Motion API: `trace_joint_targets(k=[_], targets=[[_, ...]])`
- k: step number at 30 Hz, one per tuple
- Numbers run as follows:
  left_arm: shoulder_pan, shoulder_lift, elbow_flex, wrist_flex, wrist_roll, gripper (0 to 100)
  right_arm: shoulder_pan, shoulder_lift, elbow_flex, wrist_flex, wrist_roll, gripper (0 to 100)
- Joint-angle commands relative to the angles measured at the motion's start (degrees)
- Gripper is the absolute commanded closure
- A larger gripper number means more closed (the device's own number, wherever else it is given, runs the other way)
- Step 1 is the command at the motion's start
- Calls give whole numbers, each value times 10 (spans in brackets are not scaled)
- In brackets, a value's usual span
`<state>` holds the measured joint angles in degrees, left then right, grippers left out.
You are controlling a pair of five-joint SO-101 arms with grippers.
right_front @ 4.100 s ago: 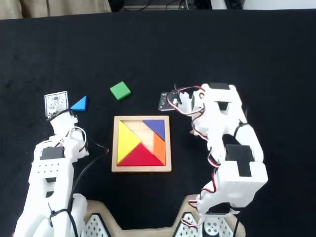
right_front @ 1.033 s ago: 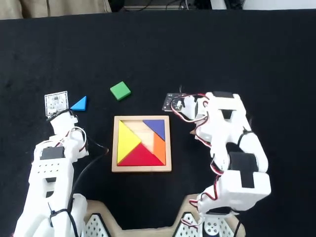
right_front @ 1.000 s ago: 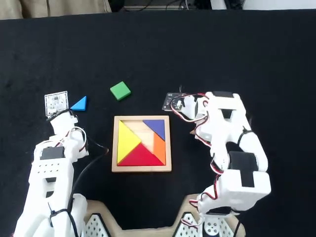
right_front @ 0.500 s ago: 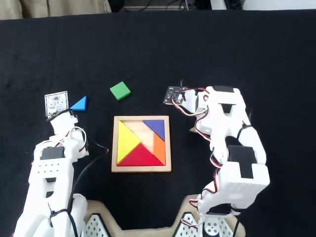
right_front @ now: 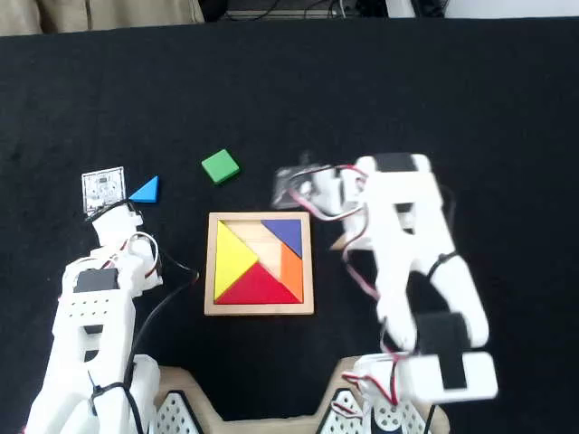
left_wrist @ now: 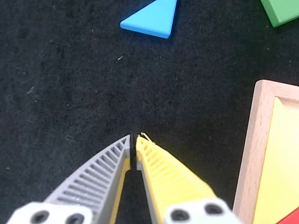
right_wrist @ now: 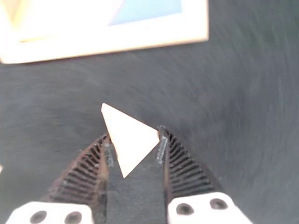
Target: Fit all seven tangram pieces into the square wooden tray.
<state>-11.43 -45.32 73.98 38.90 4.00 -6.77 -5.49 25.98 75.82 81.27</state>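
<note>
The tabletop [right_front: 452,90] is black and matte, flecked here and there with lint. Three things lie directly on it. The tray [right_front: 259,310] sits flat near the middle, square to the near edge. The green square [right_front: 221,166] lies beyond the tray's far left corner, turned at an angle, near it but apart. The blue triangle [right_front: 146,190] lies farther left, flat, apart from the green square and well apart from the tray.

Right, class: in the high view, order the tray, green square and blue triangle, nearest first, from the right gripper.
1. tray, just beside the right gripper holding a pale triangle
2. green square, farther left
3. blue triangle, far left
</note>
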Motion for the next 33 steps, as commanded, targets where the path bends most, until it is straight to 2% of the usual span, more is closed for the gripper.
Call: trace_joint_targets(k=[1,6,14,18,25,30,33], targets=[[6,-11,-4,-4,0,967,-86,-42,-64,78,44,959],[6,-11,-4,-4,0,967,-186,-22,-135,141,81,959],[6,-7,-4,-7,0,967,-266,97,-192,161,131,960],[6,-6,-4,-7,0,967,-275,149,-225,162,175,960],[6,-6,-4,-8,0,967,-275,203,-259,159,179,960],[6,-6,-4,-8,0,967,-276,231,-256,134,135,954],[6,-6,-4,-8,0,967,-282,240,-256,135,126,897]])
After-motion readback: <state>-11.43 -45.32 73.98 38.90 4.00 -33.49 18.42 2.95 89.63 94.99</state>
